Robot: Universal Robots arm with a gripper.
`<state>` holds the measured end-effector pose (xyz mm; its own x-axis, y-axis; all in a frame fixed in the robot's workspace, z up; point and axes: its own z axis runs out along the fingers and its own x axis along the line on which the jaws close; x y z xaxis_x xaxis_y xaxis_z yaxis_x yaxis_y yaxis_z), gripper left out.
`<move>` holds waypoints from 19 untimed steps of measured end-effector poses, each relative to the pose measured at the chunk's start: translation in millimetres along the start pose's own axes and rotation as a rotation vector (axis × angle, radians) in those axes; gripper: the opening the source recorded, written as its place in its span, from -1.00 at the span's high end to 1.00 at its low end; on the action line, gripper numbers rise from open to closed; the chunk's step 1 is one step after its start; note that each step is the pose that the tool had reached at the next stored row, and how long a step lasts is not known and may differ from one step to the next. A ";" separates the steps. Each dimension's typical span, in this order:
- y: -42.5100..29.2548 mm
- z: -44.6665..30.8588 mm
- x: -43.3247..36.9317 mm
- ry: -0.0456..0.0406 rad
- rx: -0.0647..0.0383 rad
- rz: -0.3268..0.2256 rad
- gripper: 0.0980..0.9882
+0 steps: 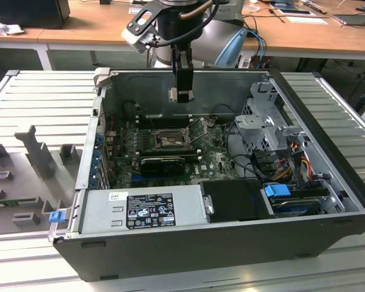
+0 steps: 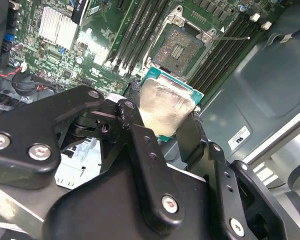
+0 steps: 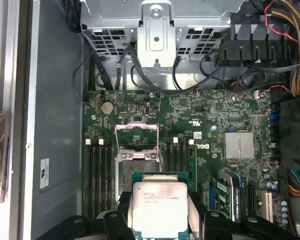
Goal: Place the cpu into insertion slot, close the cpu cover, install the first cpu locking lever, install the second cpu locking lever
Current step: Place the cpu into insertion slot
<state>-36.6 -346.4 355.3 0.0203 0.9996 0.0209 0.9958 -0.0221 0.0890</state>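
The cpu (image 3: 160,207) is a small flat square chip with a pale silvery metal top on a green base. It's clamped by two opposite edges between the black fingers (image 3: 124,207) of the gripper (image 3: 160,212), so the gripper is closed on it, and it's held in the air, clear of the board.

In both wrist views the square dark insertion slot (image 3: 136,167) with its silvery rim sits just past the chip on the green motherboard (image 3: 215,115), with long black memory slots (image 3: 100,175) running along either side of it. The thin silvery hinged cpu cover (image 3: 136,131) is flipped up and open.

The chip blocks the slot's near edge in the first wrist view, and the frame cuts off the chip's own near edge. In the second wrist view a finger hides one corner, and glare washes out the metal top (image 2: 167,107).

In the exterior view the arm (image 1: 176,18) comes straight down into the open black computer case (image 1: 231,243) — gripper (image 1: 182,94) pointing down, up near the far wall's rim and well apart from the slot (image 1: 170,140).
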 end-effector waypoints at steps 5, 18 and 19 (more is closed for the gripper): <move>-0.1 0.7 0.0 -0.0054 -0.001 0.059 0.03; -1.9 17.9 -0.5 -0.0067 -0.002 0.073 0.03; -2.3 19.3 -0.6 -0.0061 -0.001 0.066 0.03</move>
<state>-37.2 -346.5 335.9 0.0866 0.9960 0.0207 0.9921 -0.0881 0.0888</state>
